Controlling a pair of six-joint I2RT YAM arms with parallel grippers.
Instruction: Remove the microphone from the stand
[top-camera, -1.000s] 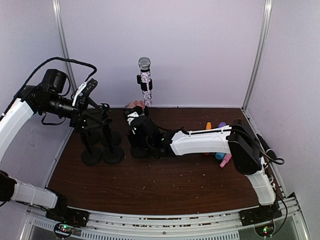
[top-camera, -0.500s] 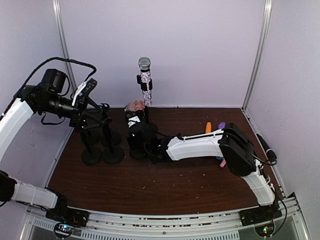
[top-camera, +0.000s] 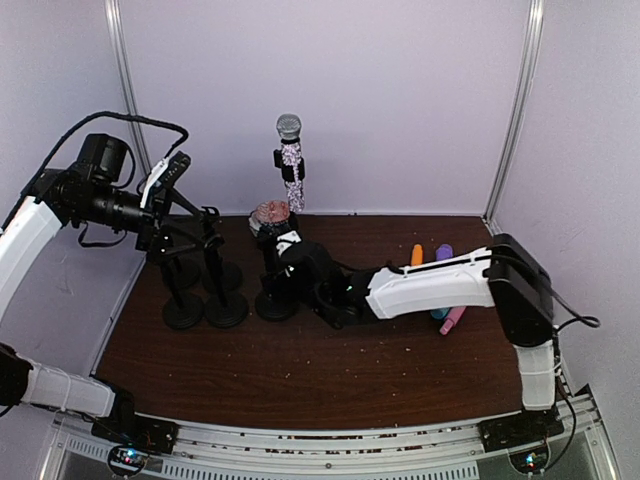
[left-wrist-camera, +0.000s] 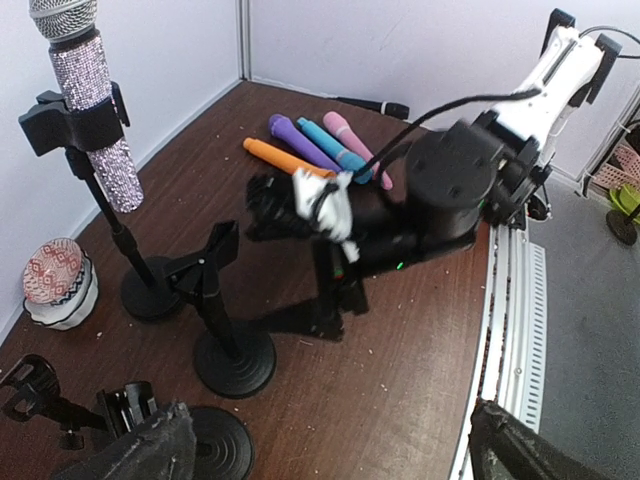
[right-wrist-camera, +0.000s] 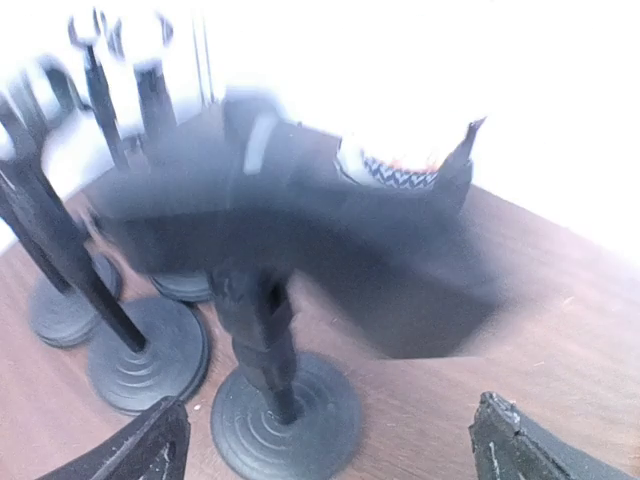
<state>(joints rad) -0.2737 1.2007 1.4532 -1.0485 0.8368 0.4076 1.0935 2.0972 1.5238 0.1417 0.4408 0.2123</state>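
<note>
The rhinestone microphone (top-camera: 290, 160) is sitting upright in the clip of its stand (left-wrist-camera: 112, 228) at the back of the table (top-camera: 300, 380), head up, with nothing touching it. For this one, the removal is not yet done. Well to its right and nearer the arms, a row of coloured microphones (left-wrist-camera: 320, 148) is lying loose on the wood. In front of it and to its left, several empty stands (top-camera: 225, 305) are standing with bare clips. I am reading that as a job partly worked through, with this one microphone remaining, though the pictures alone are not proving it.

The right gripper (left-wrist-camera: 265, 205) is hovering low, in front of the rhinestone microphone and slightly to its left, over one empty stand (top-camera: 275, 300). Its wrist view is blurring badly, but its two fingertips are showing far apart at the bottom corners, so the jaws are standing released and gripping nothing. Whether a finger is brushing that stand's post I cannot tell. The left gripper (left-wrist-camera: 335, 450) is hanging farther to the left of the rhinestone microphone, above the empty stands, jaws likewise spread wide and holding nothing. A patterned bowl (left-wrist-camera: 58, 275) is resting just beside the foot of the microphone's stand.

What is remaining, as I judge it: one arm reaching back to the rhinestone microphone, closing on its body above or below the clip, and lifting it clear.
</note>
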